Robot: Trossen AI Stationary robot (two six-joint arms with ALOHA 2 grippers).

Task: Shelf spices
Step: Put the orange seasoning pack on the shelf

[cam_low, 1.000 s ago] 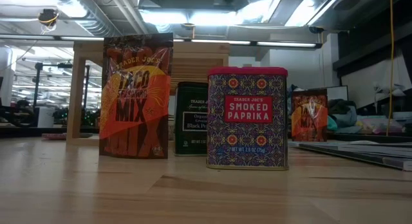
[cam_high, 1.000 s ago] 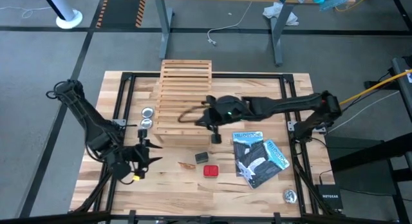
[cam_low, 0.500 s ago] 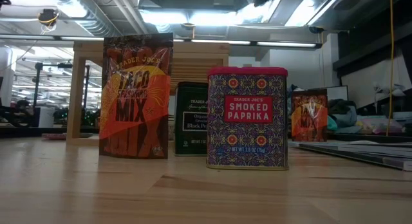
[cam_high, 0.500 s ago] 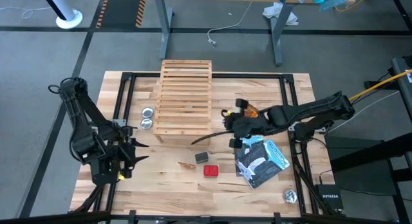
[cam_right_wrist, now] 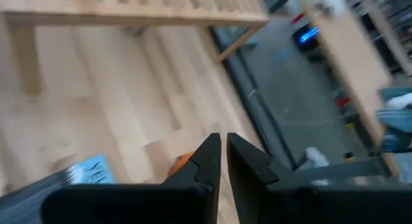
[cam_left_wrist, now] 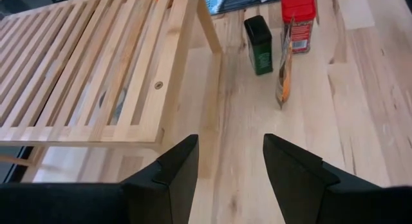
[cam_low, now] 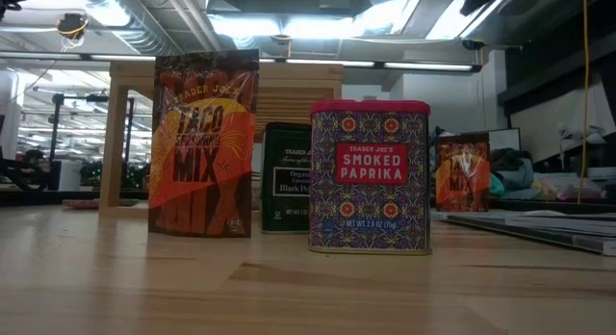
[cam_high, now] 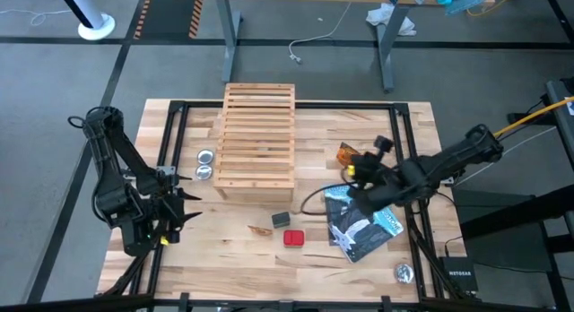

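The wooden slatted shelf (cam_high: 258, 137) (cam_left_wrist: 96, 69) stands on its legs at the table's far middle. Near it, a dark grey box (cam_high: 282, 220) (cam_left_wrist: 258, 36), a red box (cam_high: 293, 238) (cam_low: 371, 176) and an orange-brown packet (cam_high: 262, 229) (cam_low: 204, 142) stand upright on the table. A second orange packet (cam_high: 348, 155) (cam_low: 462, 171) stands right of the shelf. My right gripper (cam_high: 357, 169) (cam_right_wrist: 223, 150) is shut and hovers well above that packet (cam_right_wrist: 180, 163). My left gripper (cam_high: 184, 209) (cam_left_wrist: 230, 159) is open above bare table at the left, pointing toward the shelf's near leg.
Two silver tins (cam_high: 204, 164) lie left of the shelf and a third (cam_high: 404, 273) sits at the near right corner. Blue-and-black booklets (cam_high: 363, 222) lie under the right arm. A black frame rail (cam_high: 170, 142) borders the tabletop.
My right arm has drawn back from over the shelf's near edge toward the table's right, ending above the orange packet right of the shelf. My left gripper has pulled back a little toward the left edge. None of the packages has moved.
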